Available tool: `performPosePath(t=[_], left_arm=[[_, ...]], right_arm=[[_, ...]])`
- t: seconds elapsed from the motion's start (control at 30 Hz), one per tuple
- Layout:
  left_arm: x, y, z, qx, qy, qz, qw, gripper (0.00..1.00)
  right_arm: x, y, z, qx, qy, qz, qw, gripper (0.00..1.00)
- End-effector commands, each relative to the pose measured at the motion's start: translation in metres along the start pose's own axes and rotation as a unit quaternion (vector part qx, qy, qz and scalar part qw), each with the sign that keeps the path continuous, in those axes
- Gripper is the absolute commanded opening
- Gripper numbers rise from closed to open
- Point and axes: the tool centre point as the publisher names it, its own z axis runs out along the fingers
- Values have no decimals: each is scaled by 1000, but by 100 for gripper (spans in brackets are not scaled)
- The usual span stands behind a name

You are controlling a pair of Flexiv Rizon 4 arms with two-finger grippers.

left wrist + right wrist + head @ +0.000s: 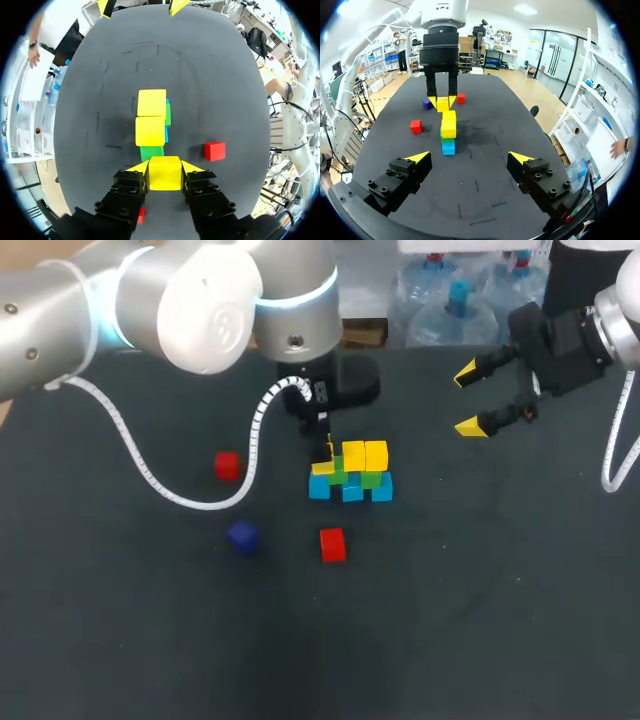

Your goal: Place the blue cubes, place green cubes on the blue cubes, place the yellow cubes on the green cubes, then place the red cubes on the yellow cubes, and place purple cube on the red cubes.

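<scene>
Over the bench (500, 620) my left arm (200, 300) reached past the middle, wrist pointing down at the stack (350, 475) of blue, green and yellow cubes. The right end effector (468, 400) hung wide and empty, well apart. The left end effector (165, 167) clamped a yellow cube (165, 175) by opposite flat faces at the stack's end. I judged it light, rigid and slightly slick.

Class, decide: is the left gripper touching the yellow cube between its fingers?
Touching. In the left wrist view the left gripper has both tips flush against opposite sides of the yellow cube, with no gap.
</scene>
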Motion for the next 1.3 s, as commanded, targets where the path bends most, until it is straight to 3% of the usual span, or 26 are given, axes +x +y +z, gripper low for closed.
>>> performPosePath(t=[0.03, 0.23, 1.3], left_arm=[[-2, 1, 0, 1, -3, 0, 1000, 0], [-1, -1, -5, -8, -46, 15, 999, 0], [-1, -1, -5, -8, -46, 15, 999, 0]], right_arm=[[0, 0, 0, 0, -1, 0, 1000, 100], [0, 0, 0, 0, -1, 0, 1000, 100], [0, 0, 0, 0, -1, 0, 1000, 100]])
